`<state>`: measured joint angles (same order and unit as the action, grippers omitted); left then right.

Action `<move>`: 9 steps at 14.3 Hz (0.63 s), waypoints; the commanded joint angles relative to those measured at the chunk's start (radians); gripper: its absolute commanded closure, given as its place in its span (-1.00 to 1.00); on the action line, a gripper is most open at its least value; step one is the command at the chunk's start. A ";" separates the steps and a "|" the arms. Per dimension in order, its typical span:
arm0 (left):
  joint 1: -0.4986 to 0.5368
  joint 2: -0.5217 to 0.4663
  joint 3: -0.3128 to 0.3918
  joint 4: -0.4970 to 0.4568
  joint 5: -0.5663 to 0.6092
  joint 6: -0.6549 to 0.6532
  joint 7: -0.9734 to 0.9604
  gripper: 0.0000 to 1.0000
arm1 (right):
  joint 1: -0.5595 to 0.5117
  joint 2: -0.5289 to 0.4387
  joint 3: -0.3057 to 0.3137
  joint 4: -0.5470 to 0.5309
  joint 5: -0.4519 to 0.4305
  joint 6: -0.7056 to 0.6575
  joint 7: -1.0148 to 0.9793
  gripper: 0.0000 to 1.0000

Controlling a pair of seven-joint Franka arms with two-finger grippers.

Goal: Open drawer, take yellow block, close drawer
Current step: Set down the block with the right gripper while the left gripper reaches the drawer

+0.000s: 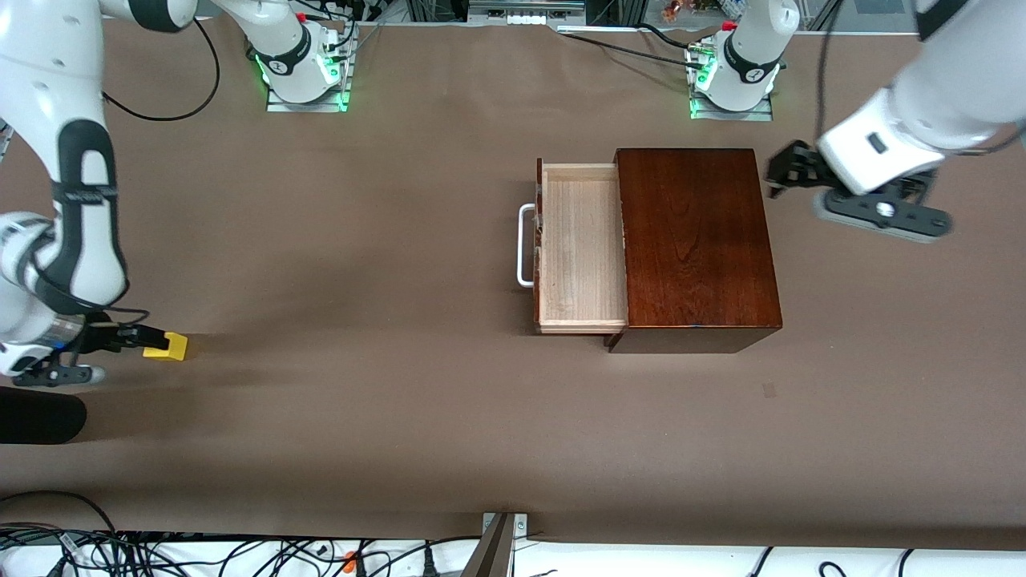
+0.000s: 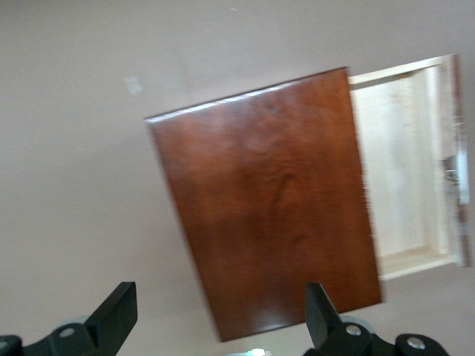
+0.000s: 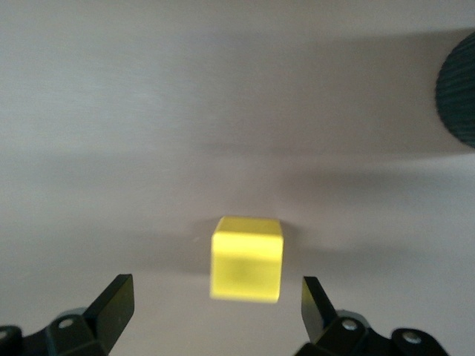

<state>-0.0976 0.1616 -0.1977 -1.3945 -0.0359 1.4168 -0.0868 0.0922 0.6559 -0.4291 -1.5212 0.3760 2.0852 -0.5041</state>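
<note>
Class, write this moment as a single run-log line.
drawer: open, empty | yellow block: on table, right arm's end | right gripper: open, block below fingers | left gripper: open, moving high beside wooden box

Both arms out, both grippers open

The right gripper (image 1: 148, 340) sits low at the right arm's end of the table, fingers (image 3: 111, 304) spread apart; the left gripper (image 1: 781, 172) hangs raised at the other end, fingers (image 2: 119, 315) spread wide, holding nothing.

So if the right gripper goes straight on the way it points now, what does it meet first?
Probably the yellow block: it sits on the table directly ahead of the right gripper, below its open fingers. Depth is unclear, but nothing else shows in that line.
</note>
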 commanded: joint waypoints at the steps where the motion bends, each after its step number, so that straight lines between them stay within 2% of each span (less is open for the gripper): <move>1: -0.109 0.084 0.001 0.064 -0.056 -0.018 -0.189 -1.00 | 0.003 -0.143 -0.005 -0.025 -0.005 -0.141 0.015 -1.00; 3: -0.200 0.127 0.000 0.095 -0.059 -0.013 -0.359 -1.00 | 0.015 -0.228 -0.010 -0.025 -0.057 -0.227 0.019 -1.00; 5: -0.281 0.185 0.001 0.132 -0.071 0.005 -0.436 -1.00 | 0.050 -0.303 -0.010 -0.028 -0.135 -0.296 0.021 -1.00; 7: -0.353 0.239 0.001 0.143 -0.090 0.056 -0.543 -1.00 | 0.092 -0.372 -0.008 -0.051 -0.218 -0.362 0.108 -1.00; 9: -0.419 0.292 0.003 0.143 -0.088 0.132 -0.661 -1.00 | 0.106 -0.438 -0.002 -0.091 -0.233 -0.372 0.153 -1.00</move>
<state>-0.4599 0.3771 -0.2097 -1.3127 -0.1024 1.5166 -0.6555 0.1757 0.2984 -0.4350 -1.5362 0.1776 1.7163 -0.3966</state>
